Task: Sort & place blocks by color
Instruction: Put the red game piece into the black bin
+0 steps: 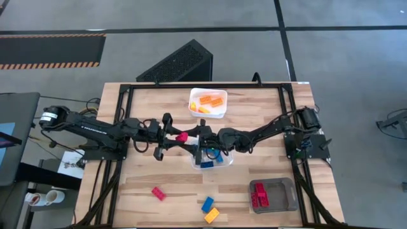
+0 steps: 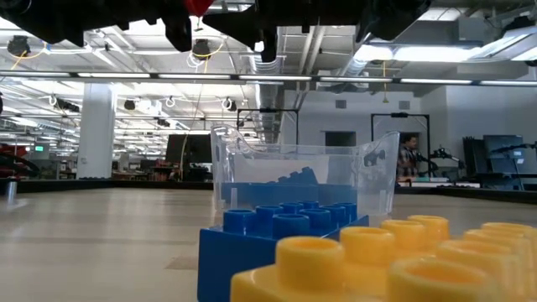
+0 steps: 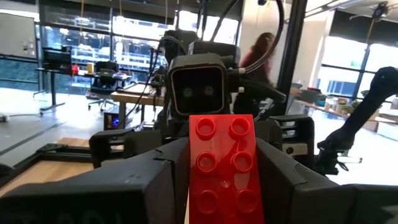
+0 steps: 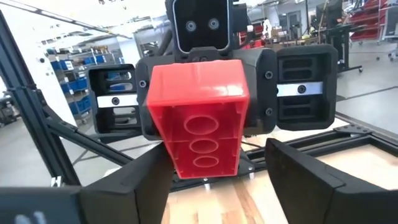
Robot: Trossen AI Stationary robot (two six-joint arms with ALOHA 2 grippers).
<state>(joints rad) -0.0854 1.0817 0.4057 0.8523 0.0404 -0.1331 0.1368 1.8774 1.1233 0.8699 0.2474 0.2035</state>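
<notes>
Nearest the front edge of the counter (image 1: pixel 159 108) we see loose blocks: a red block (image 1: pixel 158 193) to the left, and a blue block (image 1: pixel 207 204) touching a yellow block (image 1: pixel 212 215) just beside it; in the low view that blue block (image 2: pixel 277 239) and yellow block (image 2: pixel 394 264) fill the foreground. To their right sits a grey tray (image 1: pixel 287 197) holding several red blocks (image 1: pixel 259 196). Further back, at the middle of the counter, stands a clear container (image 2: pixel 302 180) with blue blocks (image 1: pixel 207 164) lying inside it. Above and just left of that container our two grippers meet nose to nose, raised off the counter. Our left gripper (image 1: pixel 173 135) reaches in from the left with its fingers (image 3: pixel 149 180) closed on a red brick (image 3: pixel 224 168), studs facing its own camera. Our right gripper (image 1: pixel 205 141) faces it from the right, fingers (image 4: pixel 298 168) spread wide, one on each side of the same red brick (image 4: pixel 198 124) and not touching it; that view shows the brick's hollow underside. Farthest back, near the rear edge, a white tray (image 1: pixel 207 102) holds the orange blocks (image 1: pixel 212 100). Beyond the counter, a person (image 3: pixel 258 56) shows in the room.
</notes>
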